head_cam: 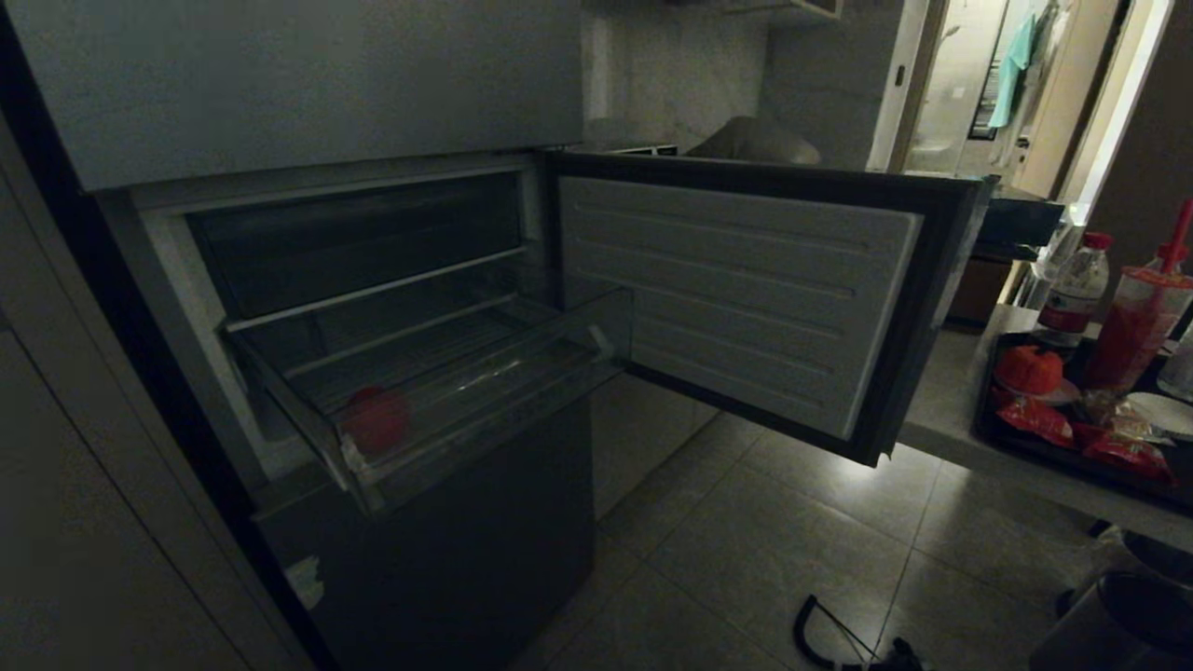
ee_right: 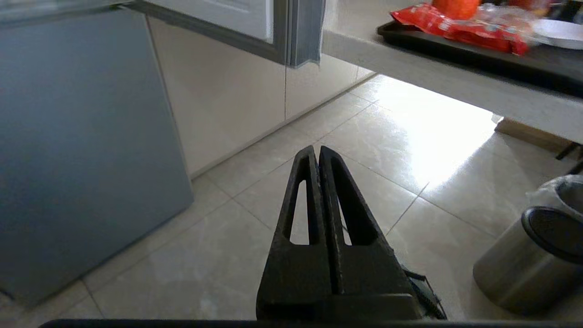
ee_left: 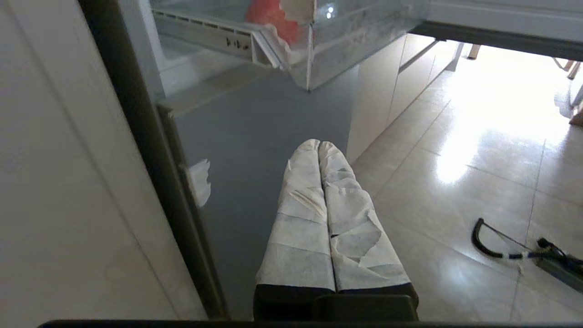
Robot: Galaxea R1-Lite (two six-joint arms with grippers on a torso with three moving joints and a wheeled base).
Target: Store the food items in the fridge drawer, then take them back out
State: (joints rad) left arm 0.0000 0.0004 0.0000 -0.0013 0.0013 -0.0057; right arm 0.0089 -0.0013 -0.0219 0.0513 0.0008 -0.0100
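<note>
Fridge drawer (head_cam: 438,391): pulled out, under the darker compartment.
Red food item (head_cam: 376,419): in the drawer, front left corner.
Orange-red lumpy item (head_cam: 1028,369): on the black tray (head_cam: 1002,431), countertop at right.
Fridge door (head_cam: 746,298): swung open to the right.
Left gripper (ee_left: 319,145): low before the lower fridge panel, taped fingers pressed together, empty.
Right gripper (ee_right: 316,151): low above the floor tiles, jaws together, empty.

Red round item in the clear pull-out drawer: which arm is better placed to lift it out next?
Probably the left. The left gripper, shut and empty, hangs just below the clear plastic fridge drawer holding the red round food item. The right gripper, also shut, hangs over floor tiles beside the counter's black tray.
</note>
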